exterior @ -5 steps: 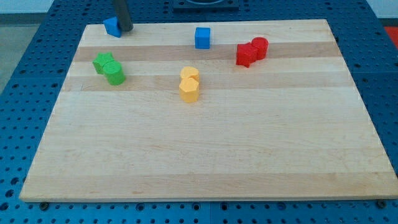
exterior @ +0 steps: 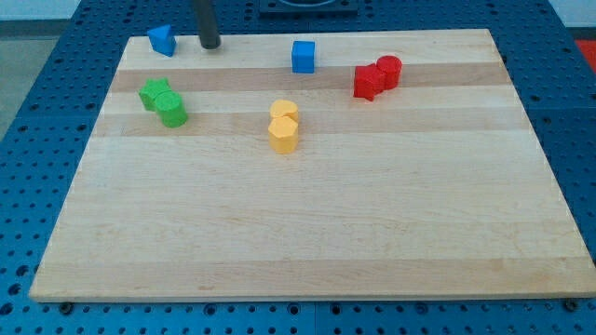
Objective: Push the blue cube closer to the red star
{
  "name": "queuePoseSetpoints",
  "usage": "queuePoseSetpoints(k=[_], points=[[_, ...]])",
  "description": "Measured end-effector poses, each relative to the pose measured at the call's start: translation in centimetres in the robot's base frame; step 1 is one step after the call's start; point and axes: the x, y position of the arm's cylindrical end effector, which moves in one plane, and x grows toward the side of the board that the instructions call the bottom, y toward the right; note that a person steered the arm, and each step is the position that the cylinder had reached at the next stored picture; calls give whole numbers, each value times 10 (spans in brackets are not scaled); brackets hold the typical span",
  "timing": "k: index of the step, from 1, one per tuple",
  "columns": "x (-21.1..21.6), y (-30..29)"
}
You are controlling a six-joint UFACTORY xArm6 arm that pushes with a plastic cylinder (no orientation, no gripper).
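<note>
The blue cube (exterior: 303, 57) sits near the top middle of the wooden board (exterior: 307, 242). The red star (exterior: 367, 82) lies to its right and slightly lower, touching a red cylinder (exterior: 388, 70). My tip (exterior: 211, 45) rests near the board's top edge, well to the left of the blue cube and apart from it. A second blue block (exterior: 162, 40) sits to the left of my tip, near the top left corner.
A green star (exterior: 154, 93) and a green cylinder (exterior: 172, 111) touch each other at the left. Two yellow blocks (exterior: 283, 126) stand together in the middle, below the blue cube. A blue pegboard surface (exterior: 37, 140) surrounds the board.
My tip has moved to the right, away from the blue block in the top left corner, which has shifted slightly left. The other blocks have not moved.
</note>
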Motion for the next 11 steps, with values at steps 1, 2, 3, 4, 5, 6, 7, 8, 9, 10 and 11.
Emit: queuePoseSetpoints(k=[1, 2, 3, 4, 5, 6, 7, 8, 9, 10, 11], points=[[0, 46], [18, 71], [50, 100], [70, 138], [52, 112], [19, 90], [18, 119], [46, 146], [78, 173], [95, 192], [117, 179]])
